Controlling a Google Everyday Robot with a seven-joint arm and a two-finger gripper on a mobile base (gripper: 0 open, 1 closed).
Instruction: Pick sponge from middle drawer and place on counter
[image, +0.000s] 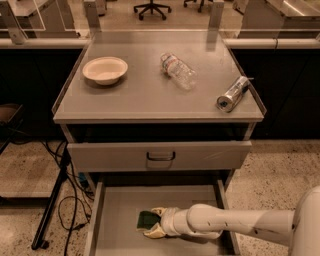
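Counter (150, 102): bowl (105, 69), bottle (178, 70), perhaps can (233, 94); gripper (152, 223) in drawer (117, 207).

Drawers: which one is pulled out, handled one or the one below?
The lower one, the middle drawer: its floor is exposed, with the sponge on it and the tool at the sponge. The handled drawer above shows only its front.

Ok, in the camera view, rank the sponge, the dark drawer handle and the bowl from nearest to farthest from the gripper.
1. sponge, in the middle drawer, right at the gripper.
2. drawer handle, on the drawer front above.
3. bowl, back left on the counter.
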